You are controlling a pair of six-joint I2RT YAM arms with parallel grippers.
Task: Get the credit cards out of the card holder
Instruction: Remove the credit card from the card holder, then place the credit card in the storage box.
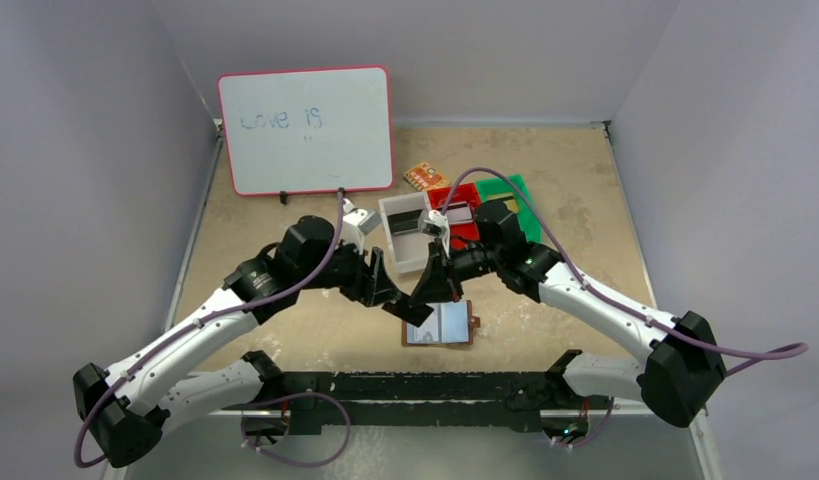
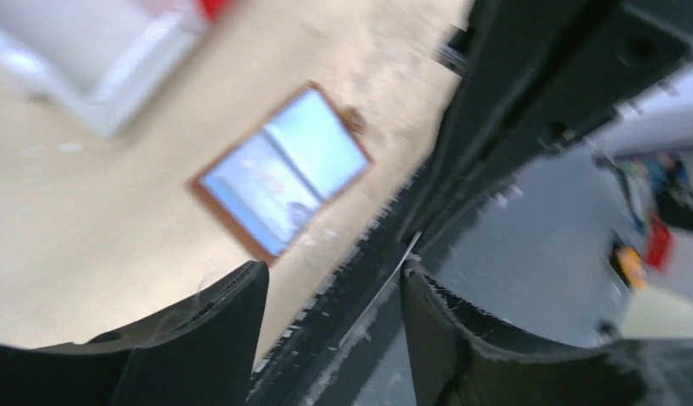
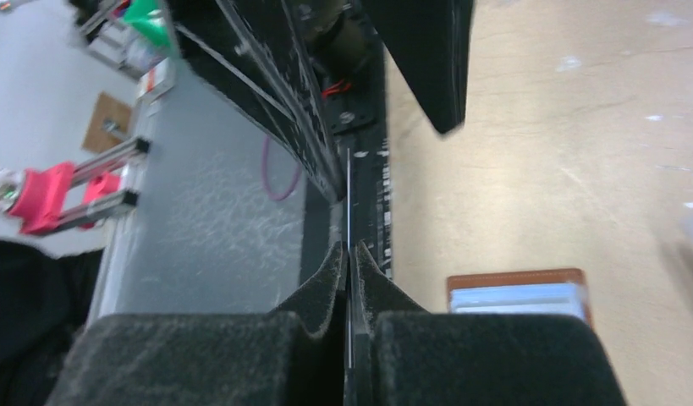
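my one left gripper (image 2: 332, 269) hangs with its fingers apart. my one right gripper (image 3: 349, 250) is pinched together on one dark credit card (image 1: 415, 311), seen edge-on. the one card holder (image 1: 447, 324) lies open on the table (image 1: 545, 200), just beneath that card.

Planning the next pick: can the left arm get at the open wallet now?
Probably yes: the left gripper is open and the wallet lies open close by; only the card in the right gripper is near.

brown card holder (image 1: 451, 323), red bin (image 1: 449, 192), green bin (image 1: 517, 186)
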